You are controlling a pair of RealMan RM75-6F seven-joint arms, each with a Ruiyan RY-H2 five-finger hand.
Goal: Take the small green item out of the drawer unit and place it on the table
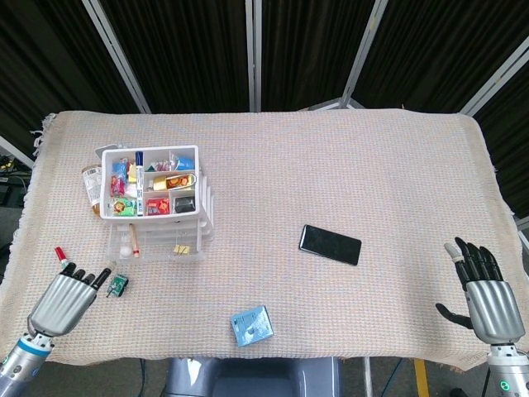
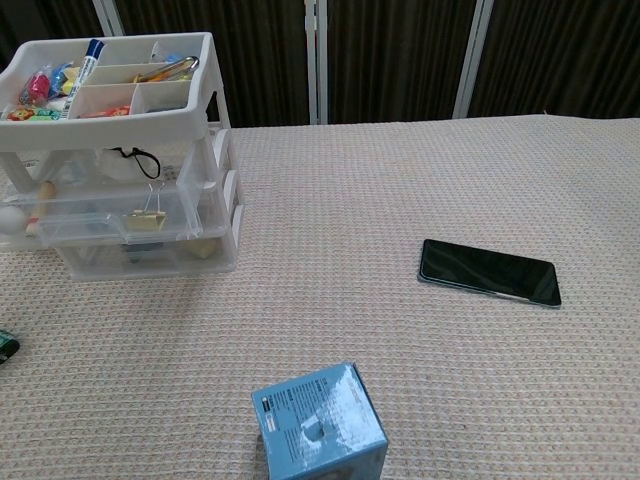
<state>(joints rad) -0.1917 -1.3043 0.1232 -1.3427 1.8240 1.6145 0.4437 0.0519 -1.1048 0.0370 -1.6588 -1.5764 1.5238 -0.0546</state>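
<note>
The small green item (image 1: 119, 284) lies on the woven cloth, in front of the white drawer unit (image 1: 157, 207) and a little to its left. In the chest view only its edge (image 2: 6, 347) shows at the left border. My left hand (image 1: 64, 298) hovers just left of the item with its fingers spread, apart from it and holding nothing. My right hand (image 1: 485, 291) stays at the table's near right corner, fingers extended and empty. Neither hand appears in the chest view. The drawer unit (image 2: 120, 150) has a top tray full of small items and clear drawers below.
A black phone (image 1: 330, 244) lies right of centre. A small blue box (image 1: 251, 325) sits near the front edge. A red marker (image 1: 59, 253) lies just beyond my left hand's fingertips. Jars and clutter stand behind the drawer unit at its left.
</note>
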